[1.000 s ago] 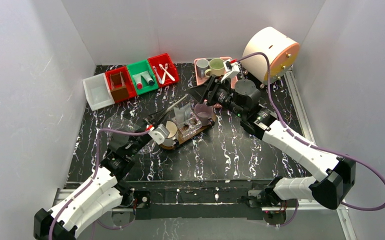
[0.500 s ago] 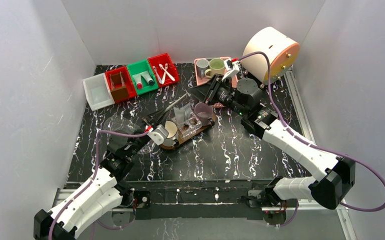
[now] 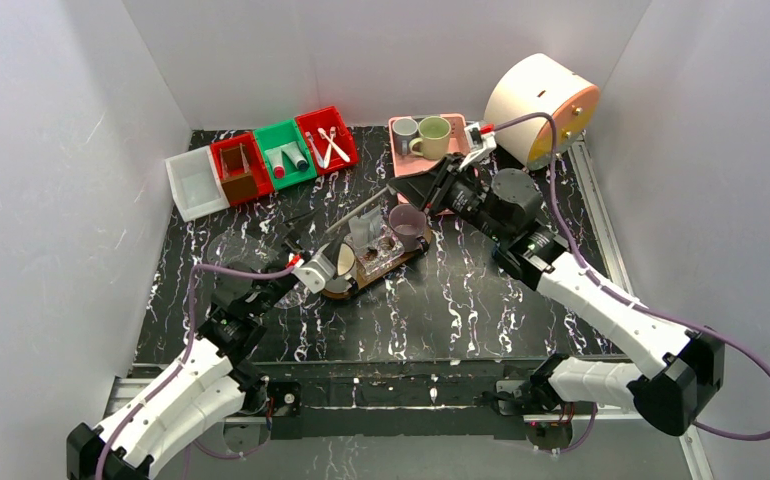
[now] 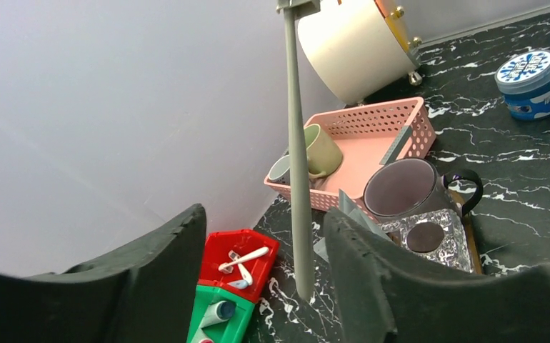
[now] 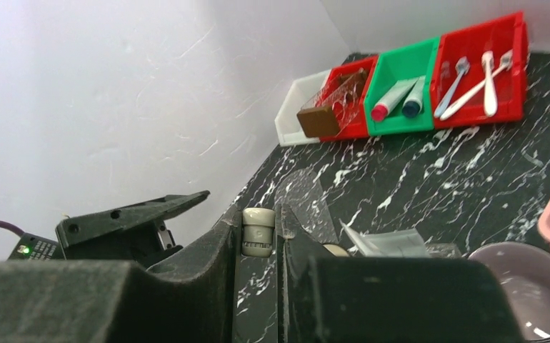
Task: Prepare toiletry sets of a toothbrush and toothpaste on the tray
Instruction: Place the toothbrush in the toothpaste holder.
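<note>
The toothbrush (image 4: 295, 179) is held in the air just far-left of the tray (image 3: 401, 262), its long axis laid near-left to far-right, its far end being pinched by the right gripper (image 5: 259, 239) and its near end flanked, untouched, by the spread left gripper (image 4: 265, 236).

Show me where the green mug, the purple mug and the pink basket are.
green mug (image 3: 433, 129): top view, inside its mouth.
purple mug (image 4: 403, 187): left wrist view, its inner bottom.
pink basket (image 4: 376, 120): left wrist view, its far wall.
</note>
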